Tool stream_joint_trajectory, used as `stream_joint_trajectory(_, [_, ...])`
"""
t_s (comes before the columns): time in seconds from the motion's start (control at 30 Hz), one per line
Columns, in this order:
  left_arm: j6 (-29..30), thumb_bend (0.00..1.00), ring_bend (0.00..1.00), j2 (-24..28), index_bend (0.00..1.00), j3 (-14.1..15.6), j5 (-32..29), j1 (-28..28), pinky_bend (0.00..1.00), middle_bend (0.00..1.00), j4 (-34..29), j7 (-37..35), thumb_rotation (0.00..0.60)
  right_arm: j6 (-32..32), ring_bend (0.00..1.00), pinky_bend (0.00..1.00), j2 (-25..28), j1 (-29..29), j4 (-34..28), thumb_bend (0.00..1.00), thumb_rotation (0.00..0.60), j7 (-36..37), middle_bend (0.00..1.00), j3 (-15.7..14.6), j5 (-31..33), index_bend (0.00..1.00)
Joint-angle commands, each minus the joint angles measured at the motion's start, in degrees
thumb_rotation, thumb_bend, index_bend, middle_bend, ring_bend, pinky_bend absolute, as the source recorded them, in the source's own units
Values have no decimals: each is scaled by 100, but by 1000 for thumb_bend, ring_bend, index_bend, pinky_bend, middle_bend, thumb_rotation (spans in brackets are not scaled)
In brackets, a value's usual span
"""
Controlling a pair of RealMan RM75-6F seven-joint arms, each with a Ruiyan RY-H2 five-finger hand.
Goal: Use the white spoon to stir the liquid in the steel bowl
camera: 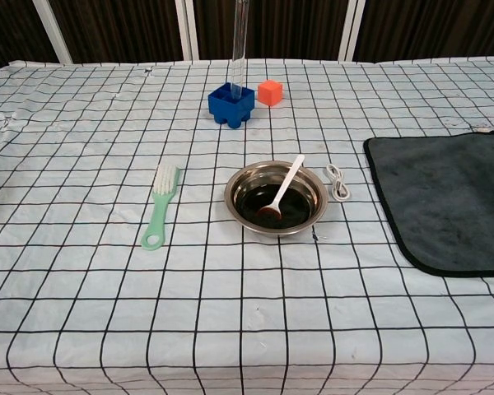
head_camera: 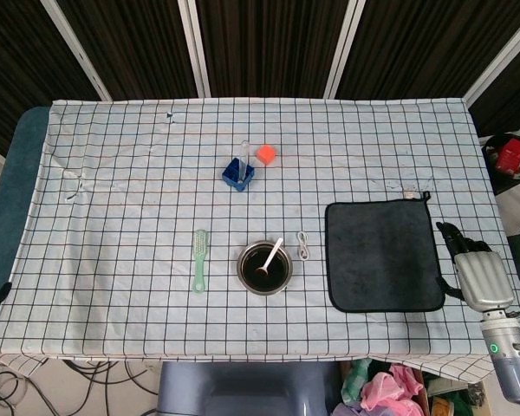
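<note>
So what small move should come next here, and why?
Probably bring the right robot hand back toward the spoon: it sits off the table's right edge holding nothing, while the spoon rests unheld in the bowl.

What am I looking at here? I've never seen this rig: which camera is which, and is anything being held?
It is a two-armed robot at a table. One picture looks down from its head, the other looks forward from its chest. The right robot hand shows, in the head view, at the table's right edge beyond the dark mat, holding nothing. The left just shows at that view's left edge. On the checked cloth a steel bowl of dark liquid holds the white spoon, its handle leaning on the rim. Nearby lie a green brush, a small white cord, a blue holder and an orange cube.
</note>
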Motion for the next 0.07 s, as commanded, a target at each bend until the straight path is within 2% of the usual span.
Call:
stream_joint_trajectory(0.03, [-23,218,0,18,97,9,2,-1,0,25,20,-55,600,168,285,324,-156,-103,105,174,600,-146,87,-68,-191,47])
stream_joint_trajectory(0.07, [-22,218,0,30,97,7,-1,2,0,25,19,-77,600,261,285,324,-233,-128,157,174,600,-199,87,-68,-289,47])
